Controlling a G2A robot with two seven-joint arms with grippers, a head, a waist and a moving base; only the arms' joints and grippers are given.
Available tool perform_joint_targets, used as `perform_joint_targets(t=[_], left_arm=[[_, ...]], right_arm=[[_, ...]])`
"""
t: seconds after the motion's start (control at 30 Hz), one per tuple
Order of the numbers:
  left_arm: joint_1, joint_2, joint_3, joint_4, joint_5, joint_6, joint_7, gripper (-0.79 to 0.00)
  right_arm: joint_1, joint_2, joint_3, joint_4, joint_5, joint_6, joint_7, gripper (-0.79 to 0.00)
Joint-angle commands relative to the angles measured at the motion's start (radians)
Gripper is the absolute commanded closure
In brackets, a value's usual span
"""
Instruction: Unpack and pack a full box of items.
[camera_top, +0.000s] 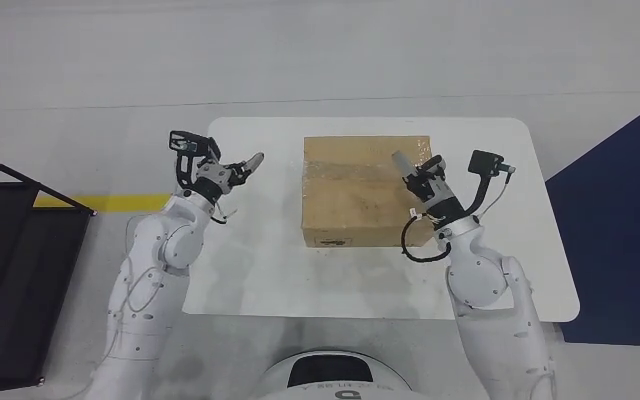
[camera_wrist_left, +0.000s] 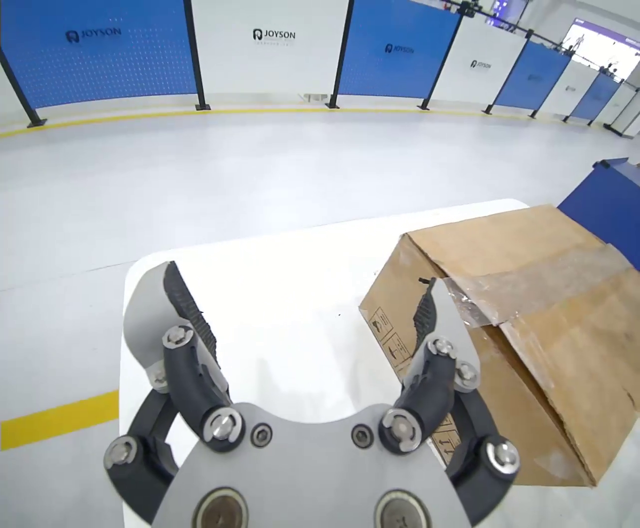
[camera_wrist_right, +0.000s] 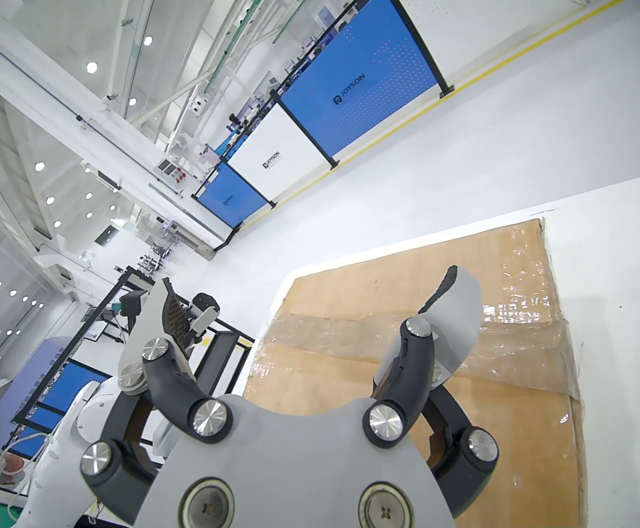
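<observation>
- We see the box (camera_top: 366, 190) on the white bench (camera_top: 250, 260), at the middle and nearer the far edge than the robot's side.
- The box is closed: its top flaps lie flat and meet along a seam, with a strip of clear tape (camera_wrist_right: 525, 340) running over it. In the left wrist view the tape looks wrinkled where it folds down over the side.
- The left tool (camera_wrist_left: 302, 274) is spread wide and holds nothing. It hangs over the bare left part of the bench, beside the box's left side and apart from it.
- The right tool (camera_wrist_right: 310, 277) is also spread wide and empty. It sits over the right part of the box top, near the tape; we cannot tell whether a finger touches the cardboard.
- The two tools stand apart, with most of the box between them.
- Around the bench we see a pale floor with a yellow line (camera_wrist_left: 55, 417), and blue and white panels (camera_wrist_left: 100, 55) standing beyond it.
</observation>
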Motion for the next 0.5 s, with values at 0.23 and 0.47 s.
perform_joint_targets(t=[0.23,0.47], left_arm=[[-0.108,0.011,-0.107,0.169,-1.065,0.007,-0.662,-0.785],[-0.278,0.018,-0.054,0.426,-1.301,0.154,-0.983,-0.785]], right_arm=[[0.0,0.0,0.0,0.0,0.0,0.0,0.0,-0.785],[0.0,0.0,0.0,0.0,0.0,0.0,0.0,-0.785]])
